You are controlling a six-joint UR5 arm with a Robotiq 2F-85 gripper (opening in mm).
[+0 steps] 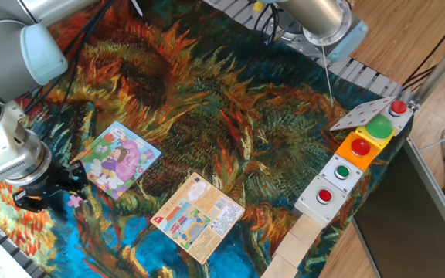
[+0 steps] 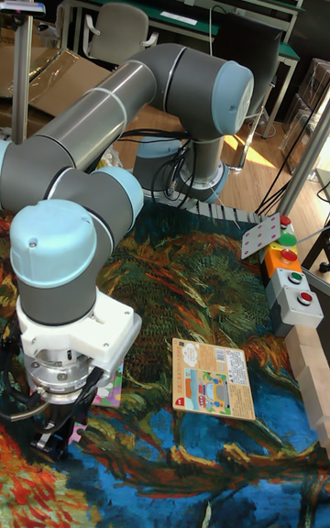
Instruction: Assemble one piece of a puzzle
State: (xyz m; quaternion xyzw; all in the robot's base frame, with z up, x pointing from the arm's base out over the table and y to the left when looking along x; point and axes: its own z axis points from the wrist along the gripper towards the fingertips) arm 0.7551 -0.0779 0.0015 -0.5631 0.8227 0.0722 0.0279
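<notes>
1. Nearest the camera in the fixed view, the gripper hangs low over the painted cloth at the table's left edge; the piece lies flat on the cloth just beside its dark fingers; whether the fingers touch or pinch it I cannot tell, nor how wide they stand; the tall view, where the gripper is seen from behind, hides the tips too.
2. Just beyond, the puzzle lies flat, its near corner close to the piece but apart from it; in the tall view only a sliver of the puzzle shows past the wrist.
3. Further right lies the orange card, no part of the job; far right stands the button box.
4. The step in hand looks like the pickup; next the piece must be gripped securely, lifted, carried the short way to the board, turned to match its gap and pressed in.
</notes>
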